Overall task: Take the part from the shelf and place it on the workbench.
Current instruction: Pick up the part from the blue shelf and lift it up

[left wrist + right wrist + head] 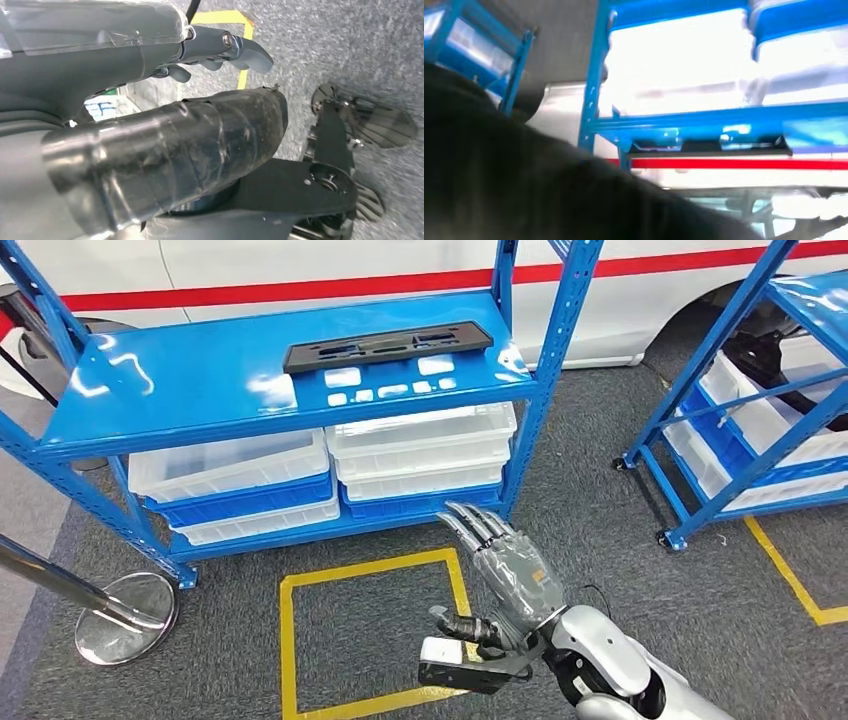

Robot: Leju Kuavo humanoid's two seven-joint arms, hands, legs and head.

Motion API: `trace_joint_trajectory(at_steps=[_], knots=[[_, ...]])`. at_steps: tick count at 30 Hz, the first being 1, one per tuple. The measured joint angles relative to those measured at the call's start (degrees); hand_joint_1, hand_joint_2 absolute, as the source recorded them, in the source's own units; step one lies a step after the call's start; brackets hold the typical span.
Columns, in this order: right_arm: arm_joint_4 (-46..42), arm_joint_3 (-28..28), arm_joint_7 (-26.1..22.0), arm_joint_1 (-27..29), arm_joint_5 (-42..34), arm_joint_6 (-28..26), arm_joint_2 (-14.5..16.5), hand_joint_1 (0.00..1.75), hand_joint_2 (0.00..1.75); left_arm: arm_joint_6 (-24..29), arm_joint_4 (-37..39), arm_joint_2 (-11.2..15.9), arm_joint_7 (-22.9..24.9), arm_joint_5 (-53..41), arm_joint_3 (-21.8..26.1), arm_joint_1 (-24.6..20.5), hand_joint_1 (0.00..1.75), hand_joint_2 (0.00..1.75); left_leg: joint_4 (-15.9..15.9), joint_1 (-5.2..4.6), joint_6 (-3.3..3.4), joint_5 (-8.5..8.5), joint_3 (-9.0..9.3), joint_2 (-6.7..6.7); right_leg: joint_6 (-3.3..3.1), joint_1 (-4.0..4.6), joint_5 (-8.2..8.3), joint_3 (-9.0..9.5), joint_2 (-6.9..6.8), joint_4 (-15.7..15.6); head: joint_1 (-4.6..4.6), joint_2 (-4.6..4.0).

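Lying flat on the top board of the blue shelf, the part, a long, thin, matte black panel with rectangular cut-outs, is untouched, so the task seems barely begun: reaching, grasping and carrying to the workbench all remain, and no workbench can be made out. The right hand hangs in front of the shelf, low and well short of the part, its fingers stretched out and apart, holding nothing. The left hand, seen from its wrist, has fingers loosely extended over the speckled grey floor, empty as far as can be told. The shelf is glossy painted metal; translucent white bins stack beneath it.
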Motion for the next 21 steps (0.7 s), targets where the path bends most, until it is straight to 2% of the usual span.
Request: trace_joint_trajectory(at_steps=[2, 3, 5, 6, 7, 8, 9, 10, 11, 12, 14, 17, 18, 20, 21], knots=[[-1.05, 0.43, 0.66, 0.49, 0.04, -0.58, 0.22, 0.00, 0.00, -0.02, 0.02, 0.02, 0.03, -0.08, -0.05, -0.10, 0.00, 0.00, 1.53, 0.20, -0.44, -1.29, -0.52, -0.31, -1.03, -0.06, -0.17, 0.20, 0.31, -0.19, -0.04, 0.00], [-1.46, 0.60, 0.89, 0.53, -0.10, -0.78, 0.34, 0.00, 0.00, -0.03, 0.02, 0.02, 0.04, -0.12, -0.13, -0.17, 0.00, 0.00, 3.82, 0.24, -0.53, -2.62, -1.62, -0.71, -1.50, -0.05, -0.24, 0.38, 0.38, -0.31, -0.04, 0.00], [-1.90, 0.91, 1.10, 0.53, -0.36, -0.97, 0.69, 0.00, 0.00, -0.05, 0.02, 0.03, 0.11, -0.21, -0.32, -0.18, 0.00, 0.00, 11.64, 0.16, -0.40, -5.99, -5.80, -1.45, -2.14, 0.26, -0.43, 0.54, 0.53, -0.34, -0.06, 0.00], [-1.98, 1.08, 1.16, 0.54, -0.44, -1.01, 0.88, 0.00, 0.00, -0.08, 0.02, 0.04, 0.14, -0.25, -0.39, -0.12, 0.00, 0.00, 15.28, 0.09, -0.28, -6.97, -7.96, -1.60, -2.33, 0.50, -0.52, 0.60, 0.69, -0.31, -0.06, 0.00], [-2.05, 1.26, 1.18, 0.55, -0.51, -1.02, 1.08, 0.00, 0.00, -0.15, 0.03, 0.05, 0.17, -0.29, -0.43, -0.04, 0.00, 0.00, 17.44, 0.00, -0.10, -6.95, -9.47, -1.68, -2.49, 0.73, -0.62, 0.71, 0.88, -0.26, -0.06, 0.00], [-2.14, 1.43, 1.19, 0.54, -0.60, -1.04, 1.27, 0.00, 0.00, -0.27, 0.05, 0.06, 0.18, -0.34, -0.46, 0.02, 0.00, 0.00, 17.22, -0.13, 0.18, -5.67, -9.85, -1.71, -2.60, 0.95, -0.75, 0.91, 1.09, -0.22, -0.06, 0.00], [-2.23, 1.54, 1.21, 0.52, -0.68, -1.07, 1.44, 0.00, 0.00, -0.40, 0.07, 0.07, 0.18, -0.40, -0.49, 0.05, 0.00, 0.00, 14.81, -0.28, 0.57, -3.41, -9.16, -1.74, -2.67, 1.13, -0.92, 1.19, 1.27, -0.18, -0.06, 0.00], [-2.34, 1.61, 1.23, 0.49, -0.77, -1.10, 1.62, 0.00, 0.00, -0.55, 0.09, 0.09, 0.17, -0.49, -0.56, 0.05, 0.00, 0.00, 10.89, -0.50, 1.09, -0.78, -7.73, -1.84, -2.70, 1.24, -1.12, 1.48, 1.41, -0.18, -0.06, 0.00], [-2.44, 1.67, 1.25, 0.42, -0.85, -1.15, 1.84, 0.00, 0.00, -0.69, 0.11, 0.17, 0.17, -0.58, -0.66, 0.04, 0.00, 0.00, 7.13, -0.72, 1.58, 1.16, -6.24, -1.95, -2.62, 1.46, -1.32, 1.72, 1.52, -0.13, -0.02, 0.00], [-2.54, 1.72, 1.28, 0.34, -0.92, -1.20, 2.06, 0.00, 0.00, -0.79, 0.14, 0.25, 0.14, -0.70, -0.81, -0.03, 0.00, 0.00, 4.21, -0.94, 1.93, 2.25, -5.03, -2.03, -2.45, 1.53, -1.45, 1.79, 1.62, -0.08, 0.01, 0.00], [-2.65, 1.85, 1.36, 0.11, -1.09, -1.27, 2.52, 0.00, 0.00, -0.94, 0.19, 0.38, 0.10, -0.95, -1.13, -0.20, 0.00, 0.00, 2.02, -1.29, 2.21, 2.37, -4.13, -2.15, -1.90, 1.50, -1.46, 1.71, 1.75, -0.18, 0.08, 0.00], [-2.83, 2.01, 1.62, -0.42, -1.52, -1.28, 3.14, 0.00, 0.00, -1.18, 0.22, 0.38, 0.08, -1.20, -1.35, -0.22, 0.00, 0.00, 0.60, -0.98, 2.70, 2.79, -3.41, -2.01, -1.00, 1.39, -1.93, 1.66, 1.51, 0.16, 0.11, 0.00], [-2.89, 2.06, 1.74, -0.74, -1.78, -1.26, 3.42, 0.00, 0.44, -1.33, 0.23, 0.38, 0.08, -1.25, -1.37, -0.21, 0.00, 0.00, 0.09, -0.79, 2.94, 2.98, -3.07, -1.91, -0.73, 1.37, -2.96, 0.96, 1.31, 1.79, 0.17, 0.00], [-2.93, 2.18, 2.05, -1.30, -2.30, -1.16, 4.14, 0.00, 1.31, -1.74, 0.23, 0.38, 0.04, -1.32, -1.42, -0.25, 0.00, 0.00, -0.34, -0.71, 3.24, 3.06, -2.71, -1.78, -0.26, 1.09, -6.16, -2.35, 0.96, 8.26, 0.28, 0.00], [-2.89, 2.27, 2.22, -1.46, -2.51, -1.03, 4.64, 0.00, 1.31, -1.95, 0.23, 0.38, 0.03, -1.34, -1.47, -0.26, 0.00, 0.00, -0.34, -0.72, 3.28, 3.00, -2.68, -1.74, -0.05, 0.93, -7.46, -4.39, 0.90, 11.90, 0.27, 0.00]])
